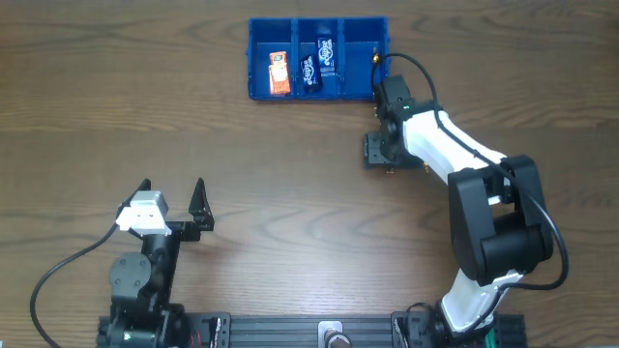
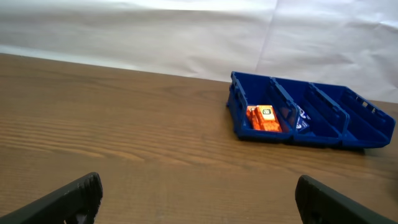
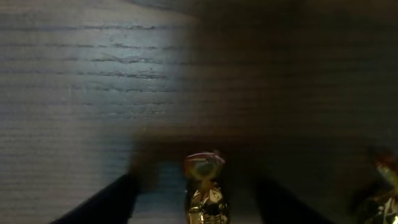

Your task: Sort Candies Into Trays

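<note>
Right hand [image 3: 196, 186]: hanging released, straddling gold candy [image 3: 206, 199] | candy's long axis lying along fingers [image 3: 115, 202] | left hand [image 2: 198, 186] released, well apart.

A blue plastic three-compartment tray [image 1: 253, 58] sits flat at the far side of the wooden table [image 1: 193, 126]. An orange-wrapped candy [image 1: 280, 72] lies in its left compartment, two blue-wrapped candies [image 1: 317, 63] in the middle. A gold foil-wrapped candy [image 3: 205, 193] rests on the wood outside.
</note>
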